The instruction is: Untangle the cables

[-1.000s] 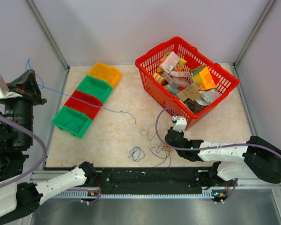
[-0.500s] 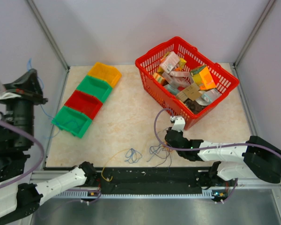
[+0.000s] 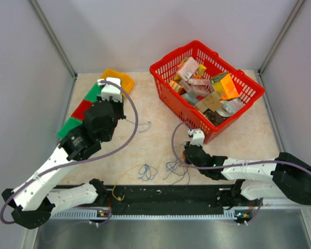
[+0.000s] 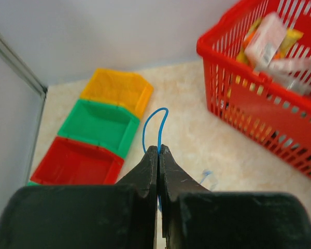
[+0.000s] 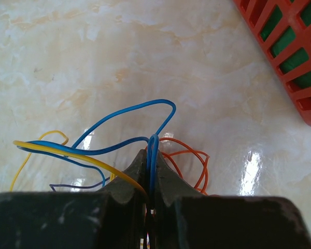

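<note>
The cables lie as thin loops near the table's front edge: a blue loop [image 3: 149, 171], a mixed bundle [image 3: 176, 168] and a yellow strand [image 3: 119, 191]. My right gripper [image 5: 152, 151] is shut on a blue cable [image 5: 124, 111] low over the table, with yellow [image 5: 67, 150], orange [image 5: 189, 155] and purple [image 5: 72, 185] strands around it. It sits beside the bundle in the top view [image 3: 189, 155]. My left gripper [image 4: 158, 149] is shut on a blue cable loop [image 4: 154, 122]. My left arm [image 3: 101, 122] reaches over the bins and hides its fingers from above.
A red basket [image 3: 166, 91] full of packets stands at the back right, its wall close in the left wrist view [image 4: 259, 98]. A row of yellow [image 4: 116, 91], green [image 4: 96, 124] and red [image 4: 75, 163] bins lies at the left. Metal frame posts flank the table.
My left arm has swung from the far left edge in over the bins with the blue cable in its gripper. The long blue strand across the table has gone slack. The right gripper has barely moved.
</note>
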Available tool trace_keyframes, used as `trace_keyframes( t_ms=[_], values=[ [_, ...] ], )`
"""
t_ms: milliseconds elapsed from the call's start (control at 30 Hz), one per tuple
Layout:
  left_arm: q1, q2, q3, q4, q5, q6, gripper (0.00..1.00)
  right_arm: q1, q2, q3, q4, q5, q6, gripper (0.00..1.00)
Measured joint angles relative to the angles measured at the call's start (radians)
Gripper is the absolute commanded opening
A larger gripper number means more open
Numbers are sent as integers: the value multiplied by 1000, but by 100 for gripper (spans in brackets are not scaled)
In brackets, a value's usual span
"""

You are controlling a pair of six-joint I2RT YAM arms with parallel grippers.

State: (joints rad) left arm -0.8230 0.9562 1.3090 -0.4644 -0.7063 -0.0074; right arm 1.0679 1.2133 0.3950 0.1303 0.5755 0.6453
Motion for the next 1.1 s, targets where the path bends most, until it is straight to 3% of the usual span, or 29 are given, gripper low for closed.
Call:
trace_keyframes(
  t_ms=[267, 467, 567, 767, 900, 1100],
  values=[
    [84, 69, -254, -7, 108, -213, 0, -2, -8, -10, 18, -16, -7, 4],
    [140, 264, -299, -27, 404, -264, 0, -2, -9, -22, 40, -29, -7, 4],
    [154, 370, -285, -27, 571, -272, 7, -2, -9, -22, 46, -35, -7, 4],
    [169, 593, -249, 2, 930, -295, 5, -2, -20, -28, 55, -47, -7, 4],
    [166, 671, -263, 64, 1074, -330, 23, -2, -33, -43, 63, -51, -7, 4],
    [146, 672, -288, 156, 1081, -346, 40, -2, -34, -45, 65, -55, -7, 4]
  ],
)
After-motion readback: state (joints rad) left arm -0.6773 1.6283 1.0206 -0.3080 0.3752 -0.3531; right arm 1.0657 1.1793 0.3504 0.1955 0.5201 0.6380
